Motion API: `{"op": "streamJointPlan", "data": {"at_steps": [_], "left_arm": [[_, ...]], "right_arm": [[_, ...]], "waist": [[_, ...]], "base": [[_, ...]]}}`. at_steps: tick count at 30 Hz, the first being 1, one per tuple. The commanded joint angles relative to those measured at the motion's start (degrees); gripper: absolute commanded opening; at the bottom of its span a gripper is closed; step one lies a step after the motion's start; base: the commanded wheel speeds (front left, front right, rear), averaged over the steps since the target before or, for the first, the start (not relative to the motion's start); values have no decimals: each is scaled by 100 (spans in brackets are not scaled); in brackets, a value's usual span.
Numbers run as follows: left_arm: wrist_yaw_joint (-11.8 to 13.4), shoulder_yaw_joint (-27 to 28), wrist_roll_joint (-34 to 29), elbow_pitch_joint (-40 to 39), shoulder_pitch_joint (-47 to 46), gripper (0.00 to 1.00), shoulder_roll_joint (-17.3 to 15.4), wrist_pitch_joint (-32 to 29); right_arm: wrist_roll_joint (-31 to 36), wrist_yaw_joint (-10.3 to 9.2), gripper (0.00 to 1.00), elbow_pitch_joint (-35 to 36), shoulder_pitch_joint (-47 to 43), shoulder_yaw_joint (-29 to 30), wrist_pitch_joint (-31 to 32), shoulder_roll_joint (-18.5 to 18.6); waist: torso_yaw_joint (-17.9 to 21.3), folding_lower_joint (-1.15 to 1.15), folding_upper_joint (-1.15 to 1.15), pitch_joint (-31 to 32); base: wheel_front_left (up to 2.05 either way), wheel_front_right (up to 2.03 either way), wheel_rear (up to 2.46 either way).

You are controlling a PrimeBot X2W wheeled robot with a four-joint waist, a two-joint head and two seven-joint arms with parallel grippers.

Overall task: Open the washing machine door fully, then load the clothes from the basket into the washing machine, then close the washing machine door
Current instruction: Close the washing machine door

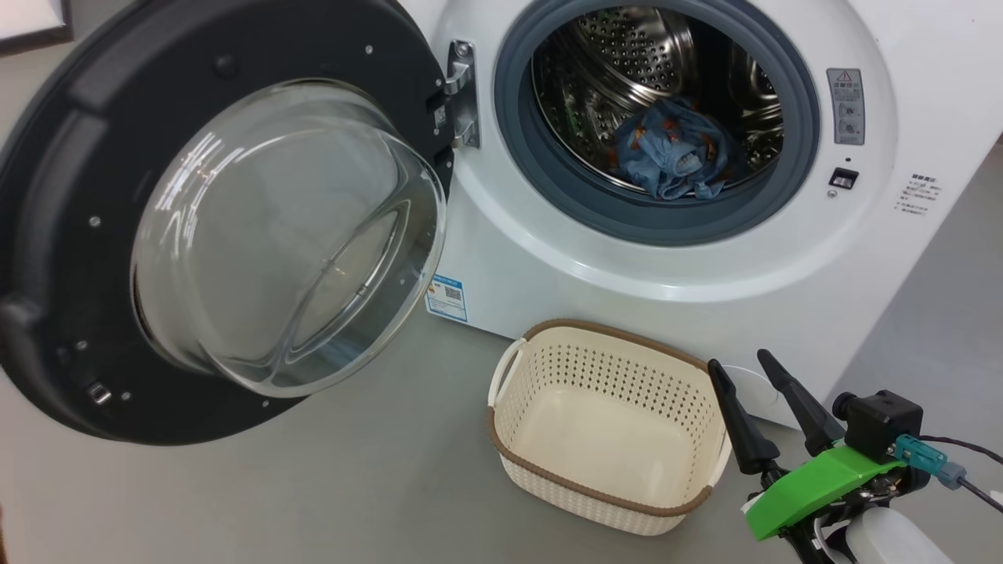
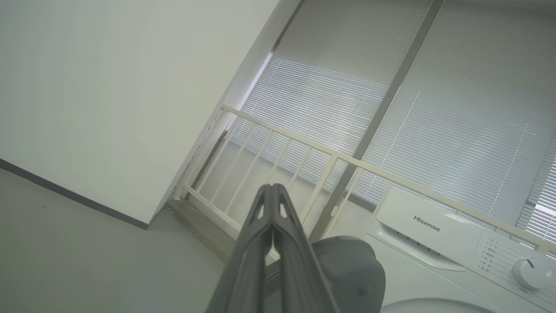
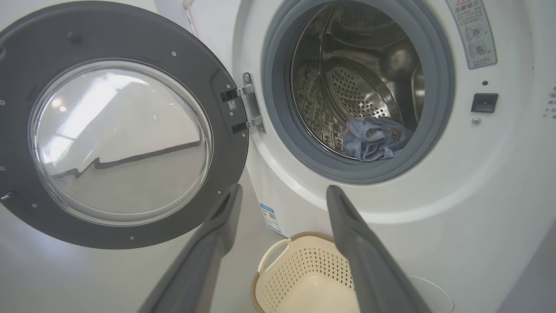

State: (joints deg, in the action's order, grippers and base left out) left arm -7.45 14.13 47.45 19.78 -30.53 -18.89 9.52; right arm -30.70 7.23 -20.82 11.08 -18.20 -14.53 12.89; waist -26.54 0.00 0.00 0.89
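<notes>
Your right gripper [image 1: 739, 360] stands wide open and holds nothing, with both dark fingers pointing up just beside the right end of the basket [image 1: 603, 368]. Through the right wrist view, the spread fingers [image 3: 217, 234] frame the basket's cream wall [image 3: 299, 269] below and the washing machine [image 1: 548, 258] ahead. The basket sits on the grey floor against the machine's front, and you can see its bare bottom. Your left gripper [image 2: 273, 188] is closed, its fingers pressed together on nothing, and it aims up toward a pale railing [image 2: 304, 148] and window blinds [image 2: 434, 108]. The machine's control panel [image 2: 434, 226] lies low to the right in that view. The washing machine door [image 1: 274, 235] is swung wide open to the left on its hinge [image 1: 462, 94]. The clothes [image 1: 674, 157], a blue bundle with orange print, lie at the bottom of the steel drum [image 1: 627, 55], inside the grey rubber ring [image 1: 799, 125].
</notes>
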Motion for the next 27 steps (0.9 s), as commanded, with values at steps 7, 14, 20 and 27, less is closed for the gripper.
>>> {"op": "streamJointPlan", "data": {"at_steps": [7, 14, 20, 27], "left_arm": [[-3, 1040, 1765, 1445, -928, 0, -618, -821], [-3, 1523, 2778, 2631, -985, 0, -1097, -1496], [-3, 1700, 3197, 3309, -957, 0, -1297, -1923], [-3, 1667, 3367, 3653, -990, 0, -1372, -2212]], "right_arm": [[93, 25, 100, 45, 239, -160, -47, 300], [93, 25, 100, 67, 343, -208, -47, 479], [100, 25, 100, 84, 411, -212, -47, 604], [113, 25, 100, 93, 461, -197, -47, 662]], "waist": [[317, 0, 0, -282], [580, 0, 0, -480], [707, 0, 0, -649], [750, 0, 0, -734]], "base": [[0, 0, 0], [0, 0, 0], [0, 0, 0], [0, 0, 0]]}}
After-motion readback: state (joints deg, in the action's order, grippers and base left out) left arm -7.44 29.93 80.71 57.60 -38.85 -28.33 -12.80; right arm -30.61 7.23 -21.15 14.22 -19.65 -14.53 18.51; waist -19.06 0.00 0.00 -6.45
